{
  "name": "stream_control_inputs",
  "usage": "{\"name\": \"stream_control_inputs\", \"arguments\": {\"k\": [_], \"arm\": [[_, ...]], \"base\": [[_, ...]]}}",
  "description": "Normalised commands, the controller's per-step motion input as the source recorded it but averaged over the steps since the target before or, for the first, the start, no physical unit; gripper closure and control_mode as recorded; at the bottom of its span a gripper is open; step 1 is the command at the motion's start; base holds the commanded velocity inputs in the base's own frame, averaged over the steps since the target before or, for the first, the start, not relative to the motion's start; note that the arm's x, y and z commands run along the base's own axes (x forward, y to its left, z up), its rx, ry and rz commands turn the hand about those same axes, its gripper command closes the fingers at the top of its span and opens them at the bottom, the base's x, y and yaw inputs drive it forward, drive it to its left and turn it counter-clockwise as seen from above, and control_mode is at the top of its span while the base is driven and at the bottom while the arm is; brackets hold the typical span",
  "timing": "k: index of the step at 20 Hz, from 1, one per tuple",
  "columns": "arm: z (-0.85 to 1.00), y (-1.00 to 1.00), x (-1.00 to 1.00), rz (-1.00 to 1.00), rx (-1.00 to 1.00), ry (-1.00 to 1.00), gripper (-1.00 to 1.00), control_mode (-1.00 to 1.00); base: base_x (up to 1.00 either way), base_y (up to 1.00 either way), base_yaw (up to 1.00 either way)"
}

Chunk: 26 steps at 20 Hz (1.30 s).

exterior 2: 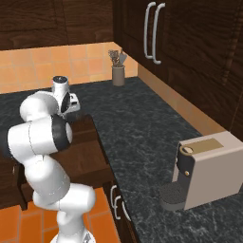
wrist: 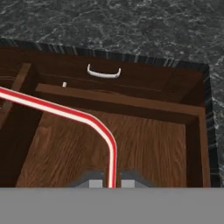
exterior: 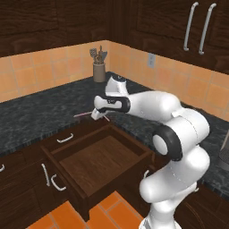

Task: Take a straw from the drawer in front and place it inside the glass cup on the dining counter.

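Pinched in the tool (wrist: 111,183), thin bent straw (wrist: 87,119) above woodgrain drawer (wrist: 144,148).

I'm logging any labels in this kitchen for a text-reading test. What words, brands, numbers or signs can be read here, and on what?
None: no readable text on the coffee machine, the wall outlet, the utensil jar, the open drawer, or the straw pinched in the tool.

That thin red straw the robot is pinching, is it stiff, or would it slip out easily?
Probably light: the gripper holds the straw by one end above the open drawer and it does not sag. It looks bent partway along, so perhaps bendy. So thin and smooth, it might twist or slip between the fingertips.
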Motion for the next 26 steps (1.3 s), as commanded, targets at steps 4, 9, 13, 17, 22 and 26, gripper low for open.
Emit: {"name": "stream_control_inputs", "arguments": {"k": [4, 9, 13, 17, 22, 26], "arm": [[1.0, -0.37, -0.61, -0.03, -0.09, 0.11, 1.0, -1.0], [0.69, -0.47, -0.77, -0.03, -0.14, 0.1, 1.0, -1.0], [0.24, -0.5, -0.64, -0.08, -0.13, 0.03, 1.0, -1.0], [0.03, -0.57, -0.64, -0.11, -0.01, 0.0, 1.0, -1.0], [0.0, -0.39, -0.45, -0.05, 0.0, 0.0, 1.0, 1.0], [0.0, 0.0, 0.0, 0.0, 0.0, 0.0, 1.0, 1.0]], "base": [[0.0, 0.0, 0.0], [0.0, 0.0, 0.0], [0.0, 0.0, 0.0], [0.0, 0.0, 0.0], [-0.2, -0.06, -0.01], [-1.0, -0.19, -0.05]]}}
